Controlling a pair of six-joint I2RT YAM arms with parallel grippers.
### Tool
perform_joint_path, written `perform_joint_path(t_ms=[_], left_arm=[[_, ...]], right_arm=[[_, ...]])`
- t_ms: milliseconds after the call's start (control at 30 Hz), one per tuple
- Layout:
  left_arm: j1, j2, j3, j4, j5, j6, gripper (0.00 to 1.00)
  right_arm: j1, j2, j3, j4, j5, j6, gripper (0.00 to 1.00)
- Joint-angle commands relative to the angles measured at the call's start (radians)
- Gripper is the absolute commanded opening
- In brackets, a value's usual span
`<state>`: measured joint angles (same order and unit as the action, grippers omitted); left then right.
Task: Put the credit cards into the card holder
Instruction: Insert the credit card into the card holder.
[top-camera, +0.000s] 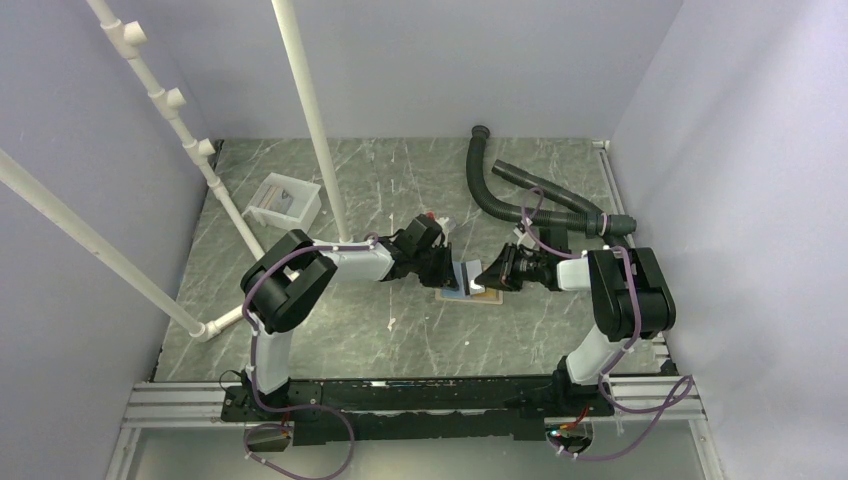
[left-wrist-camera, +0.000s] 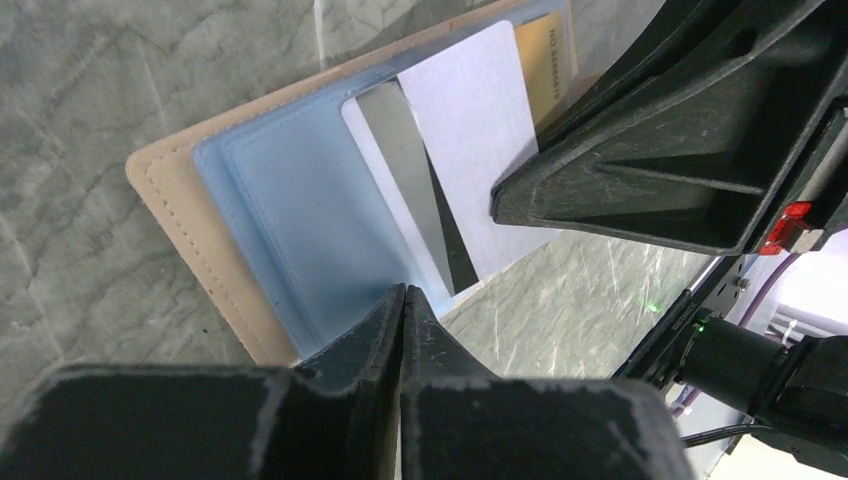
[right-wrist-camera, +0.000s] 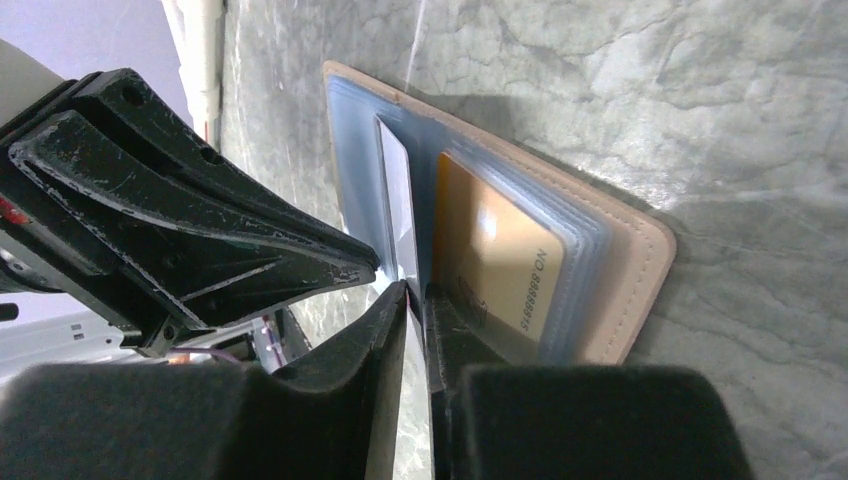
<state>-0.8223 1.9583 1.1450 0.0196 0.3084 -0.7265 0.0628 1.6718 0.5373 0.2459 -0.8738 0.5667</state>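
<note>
Well, over on the far left a frame of white plastic pipes (top-camera: 310, 110) is standing up from the green-grey marbled table (top-camera: 400, 340). Near it, a small white open plastic tray (top-camera: 262, 200) is sitting with something grey lying inside.

Coming in towards the middle, the left gripper (left-wrist-camera: 402, 300) is reaching across to the card holder (left-wrist-camera: 180, 230) — a small flat tan-brown stitched wallet. It is lying opened on the table between the two arms, with its pale blue-grey plastic leaves showing. The left gripper's fingers are pressing tight together with no gap, their tips meeting right on the near edge of a blue-grey leaf. Whether that leaf is caught between them or only being pushed at, I cannot tell.

A thin pale grey-white plastic card (left-wrist-camera: 470, 120) with a dark, shiny stripe is lying against those leaves. The right gripper (right-wrist-camera: 415, 290) is coming in from the opposite side, its tips almost meeting the left gripper's. Its fingers are sitting loosely on either side of the pale card's edge — in the right wrist view the card is standing between the holder's leaves, its far end already in among them.

Just to the right of it, a golden-brown card (right-wrist-camera: 495, 255) with printed digits is sitting inside a translucent sleeve of the card holder, the tan cover edging out beyond it.

Further right and back, black corrugated hoses (top-camera: 500, 200) are lying curled on the table, well apart from the wallet.
</note>
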Motion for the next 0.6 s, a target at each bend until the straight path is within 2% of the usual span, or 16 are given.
perform_joint_path(t_ms=[0,100,200,367,567], left_arm=[[-0.002,-0.065,0.025,-0.101,-0.025,0.026,0.13],[0.008,-0.104,0.029,-0.149,-0.078,0.039,0.23],[0.02,-0.123,0.01,-0.189,-0.14,0.037,0.25],[0.028,-0.066,0.018,-0.233,-0.188,0.032,0.12],[0.028,-0.028,0.038,-0.239,-0.193,0.035,0.03]], right_arm=[[0.021,-0.037,0.0,-0.057,0.083,-0.038,0.18],[0.053,-0.091,0.017,-0.157,0.165,-0.062,0.27],[0.096,-0.139,0.067,-0.305,0.287,-0.1,0.34],[0.189,-0.174,0.144,-0.478,0.486,-0.163,0.49],[0.257,-0.163,0.188,-0.549,0.608,-0.202,0.63]])
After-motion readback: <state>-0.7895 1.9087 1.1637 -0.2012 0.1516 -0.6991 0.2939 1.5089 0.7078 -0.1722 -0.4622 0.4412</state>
